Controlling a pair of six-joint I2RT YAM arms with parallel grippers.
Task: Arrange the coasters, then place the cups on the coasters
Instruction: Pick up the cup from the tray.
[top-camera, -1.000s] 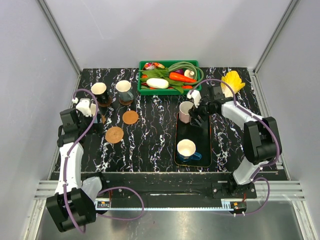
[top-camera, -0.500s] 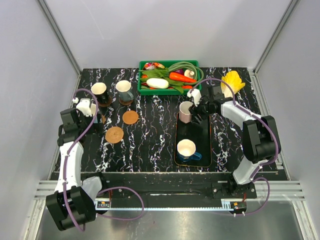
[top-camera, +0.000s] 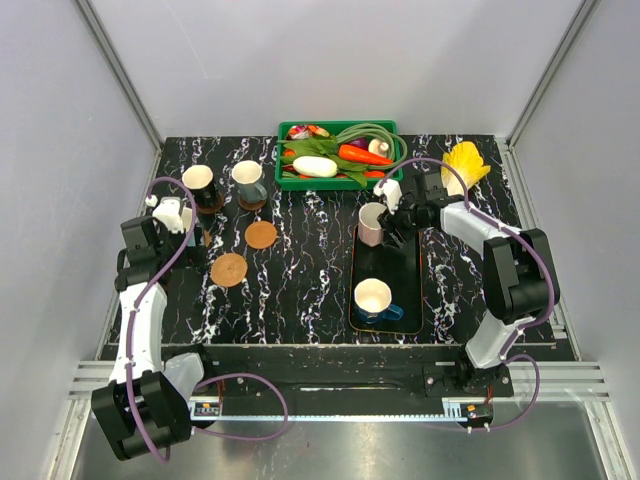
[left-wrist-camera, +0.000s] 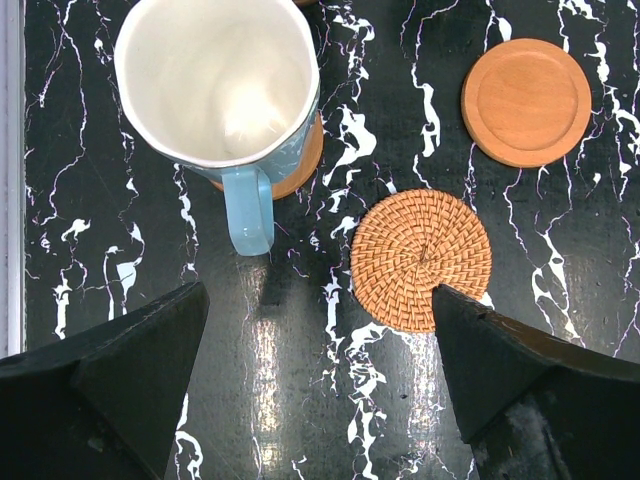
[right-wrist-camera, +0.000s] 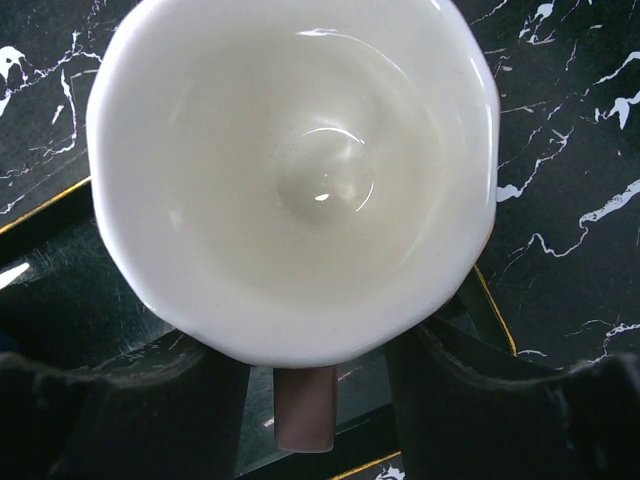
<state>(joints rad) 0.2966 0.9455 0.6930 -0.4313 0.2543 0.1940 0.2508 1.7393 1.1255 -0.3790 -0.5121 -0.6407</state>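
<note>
A pink cup (top-camera: 371, 222) with a cream inside stands at the far end of the black tray (top-camera: 402, 275). From above in the right wrist view the pink cup (right-wrist-camera: 300, 170) fills the frame. Its handle (right-wrist-camera: 305, 408) points down between the two fingers of my right gripper (right-wrist-camera: 305, 400). The jaws straddle the handle with a gap on each side. A blue cup (top-camera: 375, 300) sits nearer on the tray. My left gripper (left-wrist-camera: 320, 380) hangs open over bare table, below a light blue cup (left-wrist-camera: 220, 80) on a coaster (left-wrist-camera: 308, 160). A woven coaster (left-wrist-camera: 420, 258) and a smooth coaster (left-wrist-camera: 527, 100) lie free.
A dark cup (top-camera: 200, 185) and a teal cup (top-camera: 248, 183) stand on coasters at the back left. Two bare coasters (top-camera: 261, 234) (top-camera: 228, 269) lie left of centre. A green basket (top-camera: 284, 184) of vegetables is at the back, with a yellow object (top-camera: 465, 162) at the back right.
My right gripper's jaws have narrowed around the pink cup's handle and the wrist has edged closer to the cup. The left arm has not moved.
</note>
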